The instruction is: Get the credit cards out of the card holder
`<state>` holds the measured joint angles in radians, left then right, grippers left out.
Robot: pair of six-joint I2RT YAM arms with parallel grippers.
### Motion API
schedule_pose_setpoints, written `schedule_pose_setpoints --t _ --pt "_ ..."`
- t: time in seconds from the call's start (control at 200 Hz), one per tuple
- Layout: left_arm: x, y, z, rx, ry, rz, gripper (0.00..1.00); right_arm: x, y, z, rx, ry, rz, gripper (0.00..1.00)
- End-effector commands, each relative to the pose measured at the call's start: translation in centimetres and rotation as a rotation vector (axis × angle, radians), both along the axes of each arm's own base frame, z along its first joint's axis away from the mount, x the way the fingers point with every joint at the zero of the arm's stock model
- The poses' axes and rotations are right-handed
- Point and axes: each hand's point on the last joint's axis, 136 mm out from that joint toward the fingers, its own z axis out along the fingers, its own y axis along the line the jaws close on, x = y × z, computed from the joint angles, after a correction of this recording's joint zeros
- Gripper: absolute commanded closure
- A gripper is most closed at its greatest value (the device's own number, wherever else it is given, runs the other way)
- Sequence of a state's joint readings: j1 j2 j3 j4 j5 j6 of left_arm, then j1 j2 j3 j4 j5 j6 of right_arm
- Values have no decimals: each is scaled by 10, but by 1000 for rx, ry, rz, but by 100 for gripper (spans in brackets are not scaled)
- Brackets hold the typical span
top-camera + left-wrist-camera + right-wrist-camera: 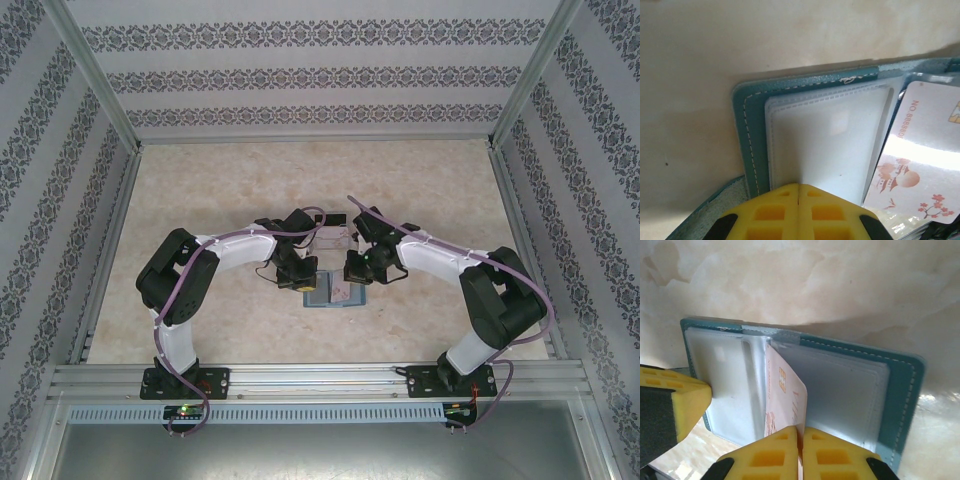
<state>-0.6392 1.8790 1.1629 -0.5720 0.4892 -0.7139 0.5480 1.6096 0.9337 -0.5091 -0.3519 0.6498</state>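
a half-hidden pale card (785, 395) is pinched by the right gripper (801, 432) inside the card holder (902, 385). the left gripper (798, 187) is clenched, its contact unclear.

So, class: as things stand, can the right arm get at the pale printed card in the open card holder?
Probably yes. The right gripper seems shut on the edge of the pale card, which stands up out of the card holder, and nothing lies between them. The left gripper rests on the other page.
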Motion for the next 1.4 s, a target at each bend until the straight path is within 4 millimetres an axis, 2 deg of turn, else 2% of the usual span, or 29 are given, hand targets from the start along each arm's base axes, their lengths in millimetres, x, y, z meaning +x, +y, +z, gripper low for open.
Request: schedule_pose_setpoints --t 0.0,0.285,0.555,0.844,1.064,1.399 --pt "-17 27 -33 135 80 0 98 -1 -8 6 -82 -25 25 91" --pt "-17 27 -34 132 77 0 98 2 7 10 -73 -38 44 90" --pt "-16 26 -33 125 75 -2 98 0 28 10 -6 -10 56 84" --pt "-16 25 -33 123 76 -6 98 -12 30 9 23 21 56 84" --pt "-16 25 -32 120 74 -6 98 -13 27 14 16 5 50 86" --pt "-5 19 -5 95 16 -3 95 -9 19 23 -17 -35 48 91"
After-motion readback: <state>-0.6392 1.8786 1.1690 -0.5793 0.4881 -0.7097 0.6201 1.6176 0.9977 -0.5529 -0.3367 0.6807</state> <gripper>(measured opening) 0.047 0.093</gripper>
